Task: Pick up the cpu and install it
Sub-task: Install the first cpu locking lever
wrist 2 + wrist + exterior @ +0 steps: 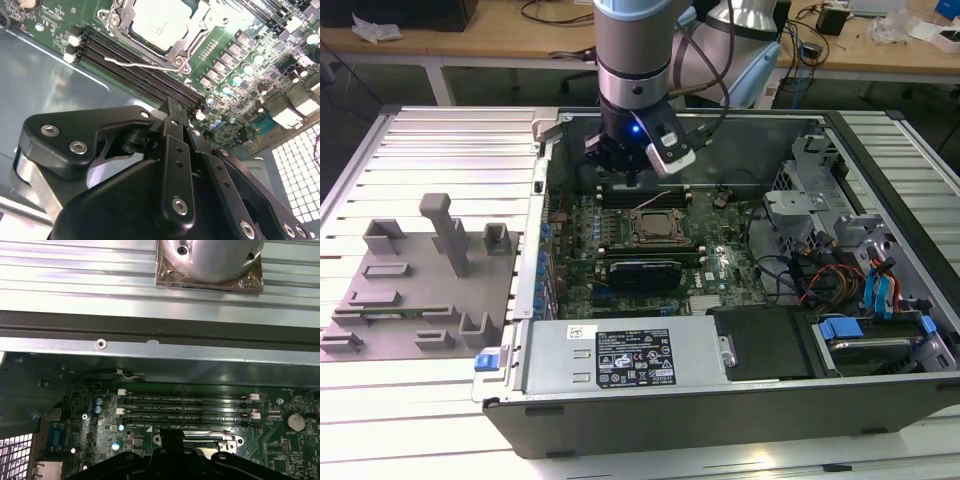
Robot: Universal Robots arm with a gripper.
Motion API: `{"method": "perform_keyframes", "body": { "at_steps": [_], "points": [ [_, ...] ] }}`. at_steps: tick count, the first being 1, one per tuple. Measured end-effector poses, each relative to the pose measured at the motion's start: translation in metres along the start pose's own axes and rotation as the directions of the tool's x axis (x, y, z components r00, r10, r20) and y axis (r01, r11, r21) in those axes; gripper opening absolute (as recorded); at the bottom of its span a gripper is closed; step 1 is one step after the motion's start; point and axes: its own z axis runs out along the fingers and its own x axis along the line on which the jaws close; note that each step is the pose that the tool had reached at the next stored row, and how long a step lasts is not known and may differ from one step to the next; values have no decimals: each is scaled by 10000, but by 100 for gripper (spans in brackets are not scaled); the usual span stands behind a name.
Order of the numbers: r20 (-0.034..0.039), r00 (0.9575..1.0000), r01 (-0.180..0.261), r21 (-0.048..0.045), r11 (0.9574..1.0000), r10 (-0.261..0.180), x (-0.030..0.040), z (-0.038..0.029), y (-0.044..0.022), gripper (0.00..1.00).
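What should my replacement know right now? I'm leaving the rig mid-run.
Gripper: fingers shut with nothing between them, hanging over the memory slots beside the socket.
Cpu: lying inside the socket frame on the motherboard, apart from the gripper.
Done: the cpu looks placed.
Left: I cannot tell whether it is fully seated or the frame is clamped; check that.

The arm [633,50] hangs vertical, its gripper [176,120] pointing down.

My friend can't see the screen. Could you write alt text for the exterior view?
A robot arm's gripper hangs inside an open computer case, above the motherboard. The cpu sits in its socket just below. A grey parts tray lies at the view's left.
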Motion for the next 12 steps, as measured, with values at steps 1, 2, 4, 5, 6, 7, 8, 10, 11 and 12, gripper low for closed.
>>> {"method": "perform_keyframes", "body": {
  "at_steps": [1, 2, 4, 5, 6, 7, 8, 10, 11, 12],
  "points": [
    [12, 10000, -51, 3, 10000, 51, -1, 8, -2, 11],
    [24, 9999, -100, 5, 10000, 100, -1, 16, -5, 11],
    [47, 9998, -193, 10, 9998, 192, -10, 35, -11, 11],
    [52, 9997, -219, 13, 9998, 219, -25, 44, -13, 11],
    [56, 9997, -235, 15, 9997, 235, -40, 51, -15, 11],
    [60, 9997, -252, 14, 9997, 252, -62, 61, -18, 11],
    [63, 9996, -262, 14, 9997, 262, -79, 68, -20, 11],
    [69, 9996, -282, 14, 9996, 282, -110, 80, -24, 11],
    [72, 9996, -291, 14, 9996, 291, -125, 84, -25, 11],
    [74, 9995, -300, 14, 9995, 300, -138, 88, -26, 11]
  ]
}}
